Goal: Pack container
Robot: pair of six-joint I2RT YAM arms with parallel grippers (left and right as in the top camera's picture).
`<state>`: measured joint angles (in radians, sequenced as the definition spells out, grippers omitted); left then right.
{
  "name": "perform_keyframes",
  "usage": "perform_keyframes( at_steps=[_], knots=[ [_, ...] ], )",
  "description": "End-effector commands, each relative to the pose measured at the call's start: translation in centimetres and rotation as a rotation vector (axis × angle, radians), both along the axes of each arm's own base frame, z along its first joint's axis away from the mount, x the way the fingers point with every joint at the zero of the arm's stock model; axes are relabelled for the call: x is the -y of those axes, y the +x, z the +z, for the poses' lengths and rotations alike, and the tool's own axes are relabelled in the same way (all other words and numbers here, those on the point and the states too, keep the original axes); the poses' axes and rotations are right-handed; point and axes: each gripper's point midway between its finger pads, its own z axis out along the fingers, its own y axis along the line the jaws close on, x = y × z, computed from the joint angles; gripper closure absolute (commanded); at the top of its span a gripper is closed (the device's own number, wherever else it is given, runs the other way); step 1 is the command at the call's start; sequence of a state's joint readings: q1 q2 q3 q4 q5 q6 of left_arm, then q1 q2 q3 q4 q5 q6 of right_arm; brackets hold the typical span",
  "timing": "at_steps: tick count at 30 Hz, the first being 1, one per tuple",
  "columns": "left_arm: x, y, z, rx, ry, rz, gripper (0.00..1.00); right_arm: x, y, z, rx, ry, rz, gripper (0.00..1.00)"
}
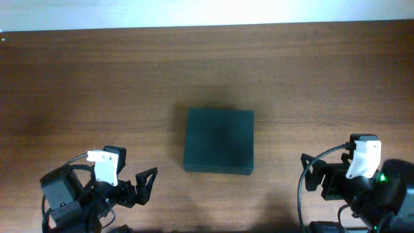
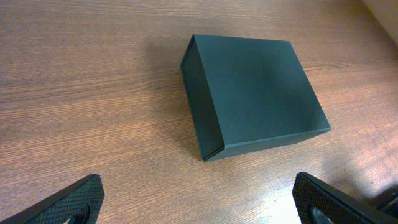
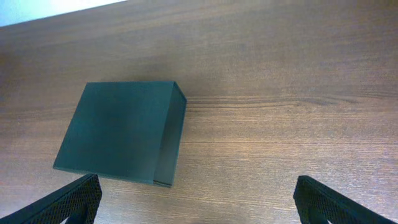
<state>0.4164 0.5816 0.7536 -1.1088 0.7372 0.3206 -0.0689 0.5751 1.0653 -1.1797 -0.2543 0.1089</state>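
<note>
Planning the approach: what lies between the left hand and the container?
Only bare wooden table, seen in the left wrist view, between the left hand and the container.

Bench (image 1: 97, 71): brown wood-grain top. One item lies directly on it, a dark box (image 1: 219, 141), closed, flat on its base, near the middle.
</note>
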Motion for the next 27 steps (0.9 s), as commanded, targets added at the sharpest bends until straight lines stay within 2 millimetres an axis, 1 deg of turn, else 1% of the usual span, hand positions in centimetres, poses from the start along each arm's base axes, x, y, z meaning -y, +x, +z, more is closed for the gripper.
perform_keyframes(
  at_steps=[1,5,6,7,10,13,14,16,17,19,21,22,24,27],
  knots=[
    [0.2,0.0,0.1,0.01,-0.009,-0.012,0.01,0.0,-0.8,-0.1,0.033,-0.002,-0.003,0.01],
    [0.2,0.0,0.1,0.01,-0.009,-0.012,0.01,-0.1,-1.9,-1.5,0.049,-0.003,-0.003,0.01],
    [0.2,0.0,0.1,0.01,-0.009,-0.012,0.01,0.0,-2.3,-2.6,0.046,-0.006,-0.006,0.01],
    [0.2,0.0,0.1,0.01,-0.009,-0.012,0.01,0.3,-2.4,-3.3,0.043,-0.021,-0.025,0.01],
    [0.2,0.0,0.1,0.01,-0.009,-0.012,0.01,1.5,-2.8,-6.3,0.012,-0.061,-0.077,0.01],
    [0.2,0.0,0.1,0.01,-0.009,-0.012,0.01,1.6,-2.0,-7.8,0.044,-0.061,-0.09,0.01],
    [0.2,0.0,0.1,0.011,-0.009,-0.012,0.01,1.6,-1.6,-7.8,0.067,-0.06,-0.089,0.01],
    [0.2,0.0,0.1,0.01,-0.009,-0.012,0.01,1.8,-0.2,-6.4,0.165,-0.064,-0.093,0.01],
    [0.2,0.0,0.1,0.01,-0.009,-0.012,0.01,1.9,0.5,-5.3,0.22,-0.072,-0.095,0.01],
    [0.2,0.0,0.1,0.01,-0.009,-0.012,0.01,2.3,1.9,-2.6,0.353,-0.111,-0.101,0.01],
    [0.2,0.0,0.1,0.01,-0.009,-0.012,0.01,2.8,2.7,-0.6,0.448,-0.162,-0.108,0.01],
    [0.2,0.0,0.1,0.011,-0.009,-0.012,0.01,3.0,3.0,0.0,0.481,-0.189,-0.109,0.01],
    [0.2,0.0,0.1,0.011,-0.009,-0.012,0.01,3.2,3.5,0.2,0.514,-0.235,-0.105,0.01],
    [0.2,0.0,0.1,0.01,-0.009,-0.012,0.01,3.3,4.3,-0.9,0.524,-0.283,-0.083,0.01]
  ],
)
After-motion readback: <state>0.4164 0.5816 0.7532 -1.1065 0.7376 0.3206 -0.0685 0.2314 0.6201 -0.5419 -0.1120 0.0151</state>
